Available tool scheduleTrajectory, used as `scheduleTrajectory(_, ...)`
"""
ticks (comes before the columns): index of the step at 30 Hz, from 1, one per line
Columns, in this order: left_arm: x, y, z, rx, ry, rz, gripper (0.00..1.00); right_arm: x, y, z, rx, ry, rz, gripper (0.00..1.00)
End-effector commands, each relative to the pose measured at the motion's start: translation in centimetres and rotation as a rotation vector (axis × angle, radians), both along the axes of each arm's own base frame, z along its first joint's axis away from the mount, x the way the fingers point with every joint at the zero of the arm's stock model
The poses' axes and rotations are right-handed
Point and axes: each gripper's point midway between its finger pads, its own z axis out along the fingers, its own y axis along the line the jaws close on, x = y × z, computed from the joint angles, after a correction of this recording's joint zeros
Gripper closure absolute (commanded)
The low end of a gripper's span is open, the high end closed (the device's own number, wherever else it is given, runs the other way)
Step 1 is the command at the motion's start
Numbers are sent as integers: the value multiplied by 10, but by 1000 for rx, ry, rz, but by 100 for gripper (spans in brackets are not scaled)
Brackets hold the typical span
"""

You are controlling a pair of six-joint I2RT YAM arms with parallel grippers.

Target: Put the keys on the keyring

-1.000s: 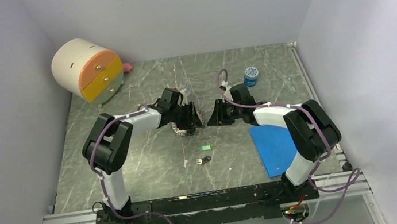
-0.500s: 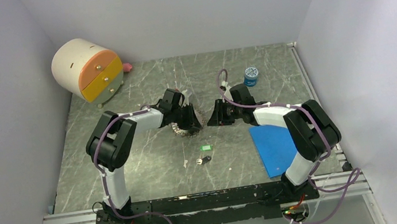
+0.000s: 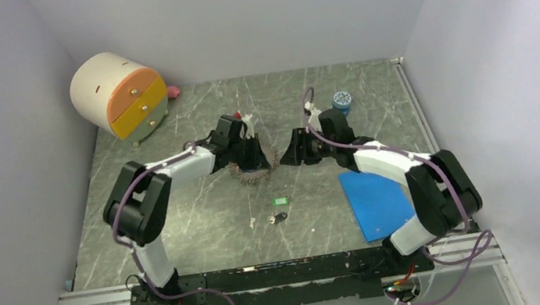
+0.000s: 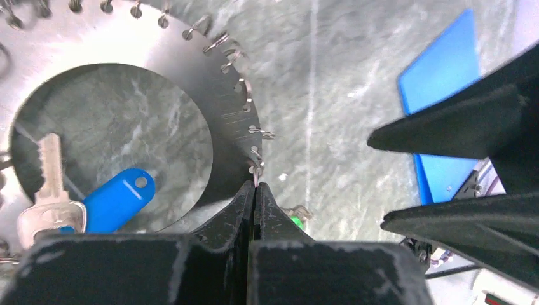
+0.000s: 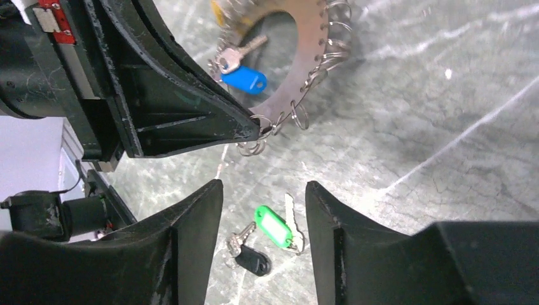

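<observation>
Left wrist: left gripper (image 4: 254,190) pinched shut on the rim of the keyring (image 4: 222,108), probably steadying it for threading. Blue key (image 4: 117,197) sits inside the hoop. Right gripper (image 5: 264,185) gapes opposite. Green key (image 5: 273,225) and black key (image 5: 254,260) lie on the bench (image 5: 445,127) beneath it, likely the next pickup.

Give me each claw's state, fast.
Left claw: shut, pinching the rim of the large silvery metal keyring.
Right claw: open, holding nothing.
</observation>
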Motion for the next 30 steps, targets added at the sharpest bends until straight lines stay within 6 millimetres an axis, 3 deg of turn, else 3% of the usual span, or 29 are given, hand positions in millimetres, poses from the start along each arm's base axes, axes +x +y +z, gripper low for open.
scheduleTrajectory(1, 0, 4, 70, -50, -202, -44, 97, 5, 1, 53, 47, -193, 40, 43)
scheduleTrajectory(9, -22, 28, 126, -38, -381, -104, 98, 2, -6, 132, 82, -520, 82, 27)
scheduleTrajectory(13, -38, 31, 148, -61, -436, -178, 97, -5, -2, 163, 116, -662, 151, 19)
scheduleTrajectory(20, -51, 36, 172, -64, -506, -251, 97, -36, 14, 191, 237, -888, 362, 18)
scheduleTrajectory(30, -70, 40, 223, -235, -940, -309, 97, -64, 29, 214, 347, -1007, 548, 22)
